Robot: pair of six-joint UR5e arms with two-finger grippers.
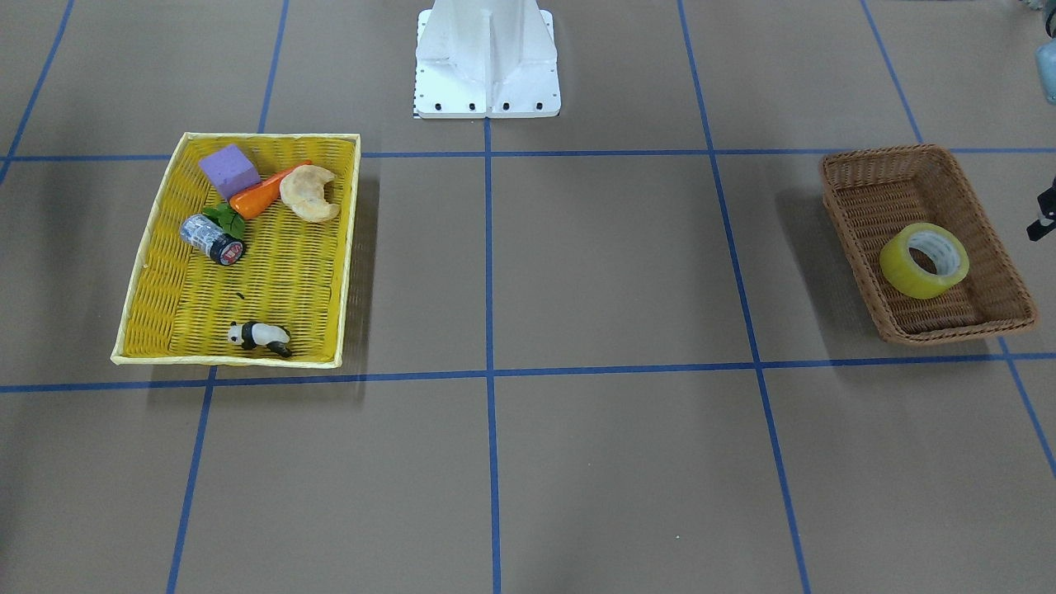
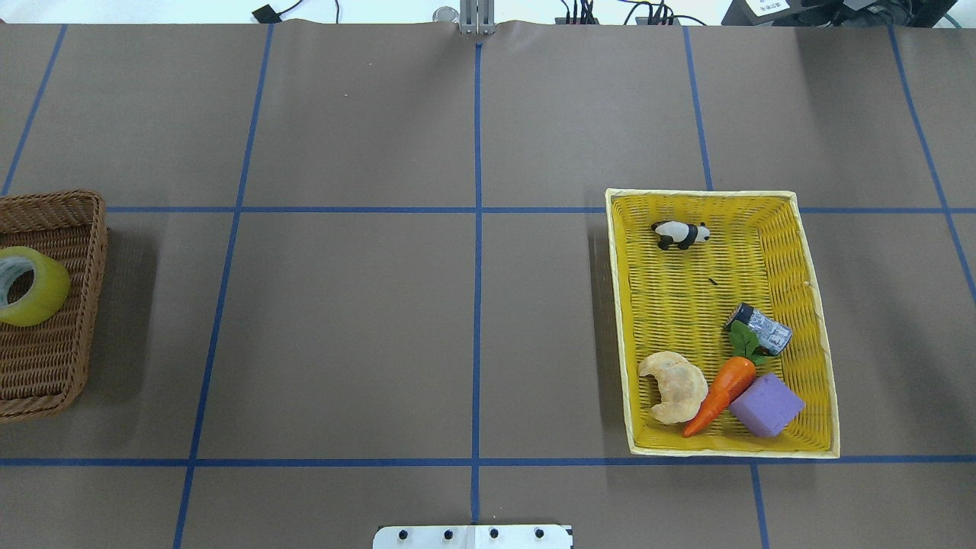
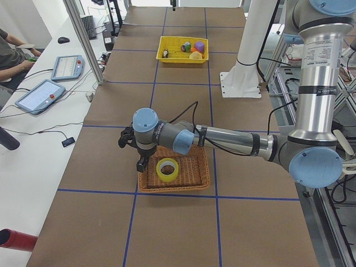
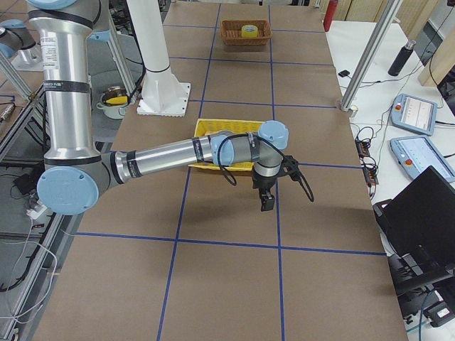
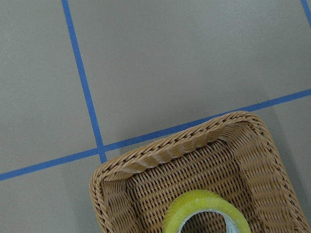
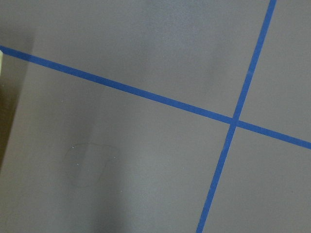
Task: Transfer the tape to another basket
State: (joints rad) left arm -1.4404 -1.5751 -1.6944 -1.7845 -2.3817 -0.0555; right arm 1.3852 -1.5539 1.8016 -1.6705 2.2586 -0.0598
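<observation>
The tape (image 1: pixel 924 260), a yellow roll with a pale core, lies flat inside the brown wicker basket (image 1: pixel 874 161). It also shows in the overhead view (image 2: pixel 27 286) and the left wrist view (image 5: pixel 206 216). In the left side view my left gripper (image 3: pixel 142 164) hangs beside the basket's rim (image 3: pixel 194 181), close to the tape (image 3: pixel 167 169) and apart from it. Only a black sliver of it shows in the front view (image 1: pixel 1042 216). It is open. My right gripper (image 4: pixel 266 202) hangs over bare table beside the yellow basket (image 4: pixel 213 128). It is open.
The yellow woven basket (image 1: pixel 148 272) holds a purple block (image 1: pixel 229 171), a carrot (image 1: pixel 264 191), a croissant (image 1: pixel 309 194), a small grey cylinder (image 1: pixel 213 239) and a panda figure (image 1: pixel 262 337). The robot's white base (image 1: pixel 487 58) stands at the middle of the table's edge. Blue tape lines grid the brown table.
</observation>
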